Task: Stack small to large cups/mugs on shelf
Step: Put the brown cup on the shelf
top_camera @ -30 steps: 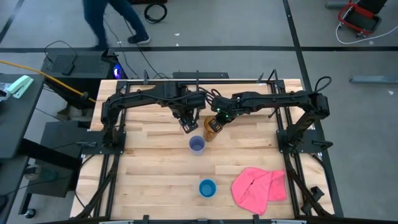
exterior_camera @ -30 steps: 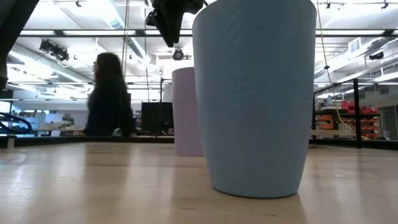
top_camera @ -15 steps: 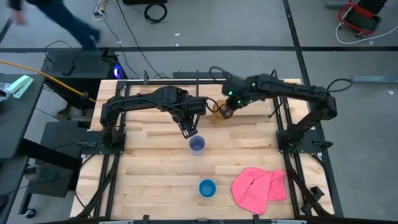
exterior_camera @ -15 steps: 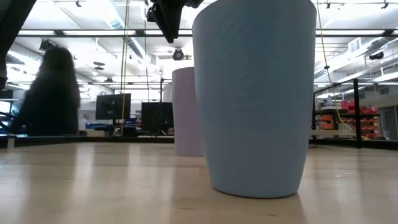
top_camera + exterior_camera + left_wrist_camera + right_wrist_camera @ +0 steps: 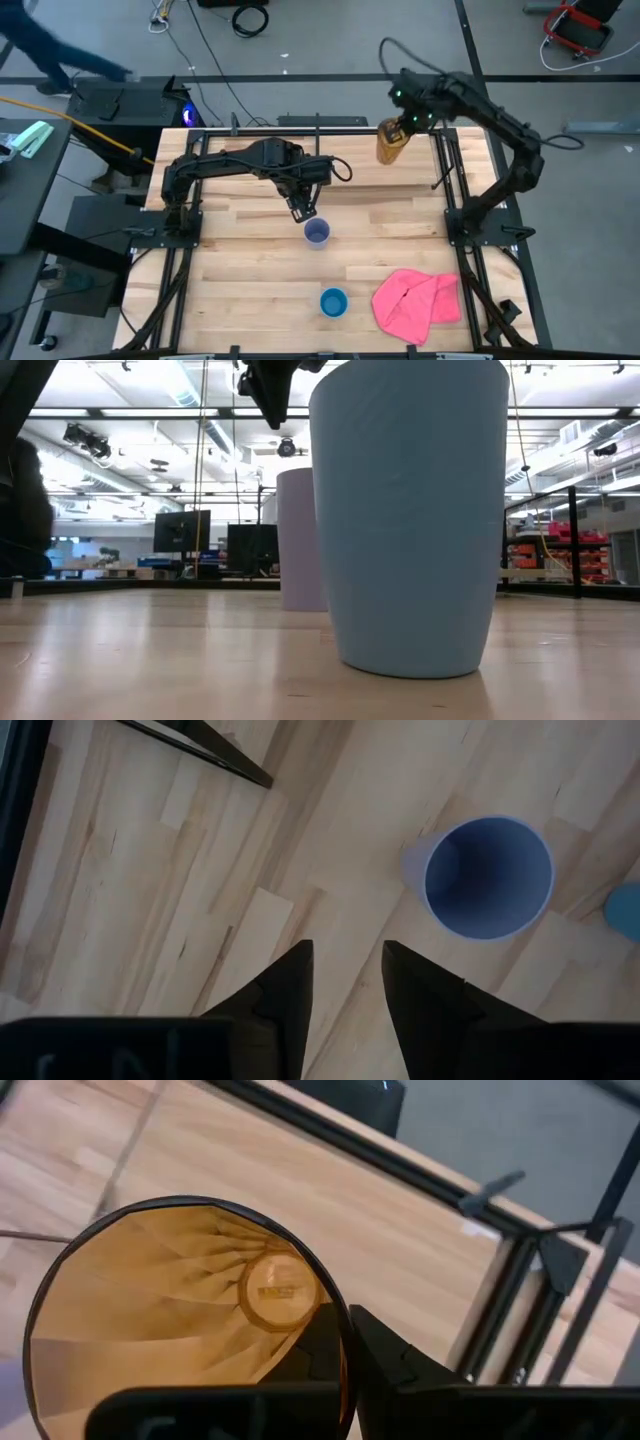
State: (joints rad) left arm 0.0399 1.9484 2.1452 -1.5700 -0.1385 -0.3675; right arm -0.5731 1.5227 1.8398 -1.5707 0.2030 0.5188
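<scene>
The translucent amber cup [image 5: 390, 142] hangs in the air over the shelf's far right corner, with my right gripper [image 5: 402, 124] shut on it. The pale lavender cup [image 5: 317, 233] stands upright on its base mid-shelf. My left gripper [image 5: 303, 208] hovers open just beyond its far side, touching nothing. In the left wrist view the lavender cup [image 5: 487, 875] lies off to one side of the gripper [image 5: 348, 970]. The short blue cup [image 5: 333, 302] stands upright near the front edge and fills the low view as the blue cup [image 5: 410, 520]. My right gripper holds the amber cup by its rim [image 5: 338, 1320], the wall pinched with one finger inside the cup and one finger [image 5: 395, 1360] outside. The fingers come from above, pointing steeply down. The cup hangs below them, lifted clear of the shelf.
A crumpled pink cloth [image 5: 418, 305] lies at the front right of the wooden shelf [image 5: 240, 260]. The black frame rails [image 5: 445, 170] and the thin post [image 5: 318, 125] at the far edge border the planks. Bare wood spreads across the left half.
My right gripper has lifted the amber cup from beside the lavender cup. It has carried it up and toward the table's far right corner, turning as it went. The cup is now clear of the shelf. In the room behind, a person has walked off to the left.
</scene>
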